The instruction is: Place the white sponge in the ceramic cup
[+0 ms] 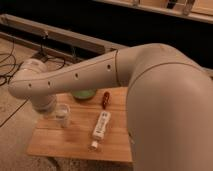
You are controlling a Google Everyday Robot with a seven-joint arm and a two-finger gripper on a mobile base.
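One worry: my gripper, jaws closed, sits hidden beneath the wrist (pixel 46 102) beside the ceramic cup (pixel 62 115); blind there, I may knock the cup over.

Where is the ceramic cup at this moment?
Camera view: the ceramic cup stands on the wooden table's left side, nearer than the green bowl, left of the white remote-like stick; the tool hangs just left of it, below the arm.
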